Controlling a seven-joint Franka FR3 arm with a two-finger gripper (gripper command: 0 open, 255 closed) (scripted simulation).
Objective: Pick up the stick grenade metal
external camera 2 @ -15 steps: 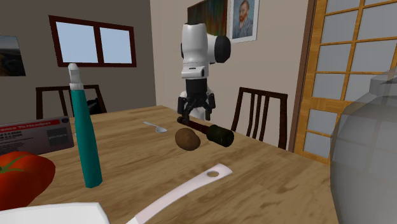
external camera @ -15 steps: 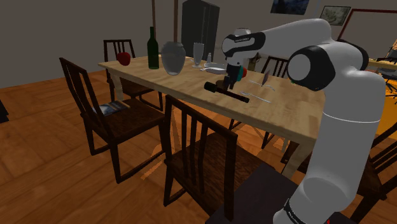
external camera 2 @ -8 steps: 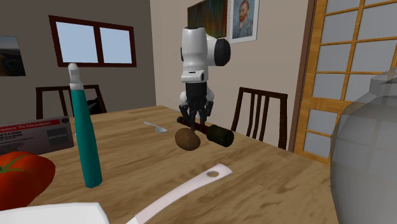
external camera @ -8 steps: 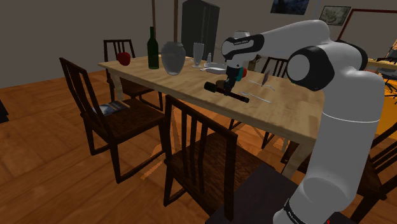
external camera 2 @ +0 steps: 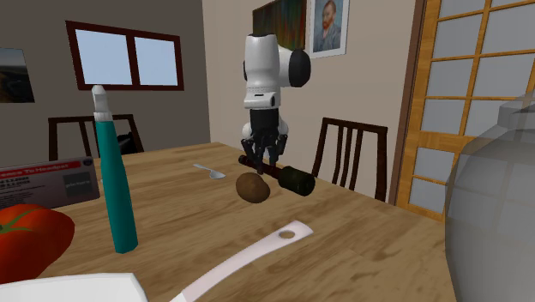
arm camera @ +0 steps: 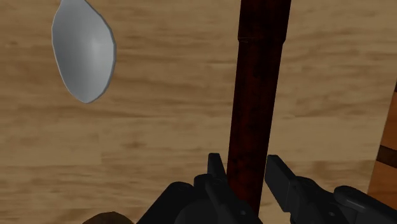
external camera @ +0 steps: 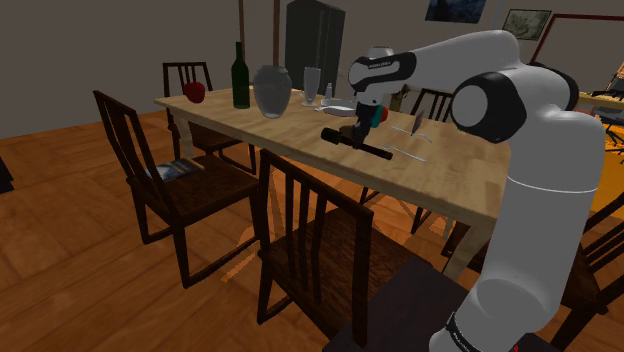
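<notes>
This is the dining room of a home. A long wooden table (external camera: 470, 175) stands on a plank floor (external camera: 80, 260), with dark slat-backed chairs (external camera: 190, 170) drawn up around it. It is laid as for a meal: a green bottle (external camera: 240, 75), a grey vase (external camera: 272, 90), a stemmed glass (external camera: 311, 82), a plate (external camera: 338, 107), a red fruit (external camera: 195, 92) at the far end, and a spoon (arm camera: 84, 51). Framed pictures (external camera: 527, 22) hang on the far wall. In the second exterior view a painted portrait (external camera 2: 324, 26) hangs on the far wall, with a paned window (external camera 2: 129, 58) at that view's left and a lattice door (external camera 2: 467, 103) at its right. A tall dark cabinet (external camera: 315, 40) stands beyond the table.
</notes>
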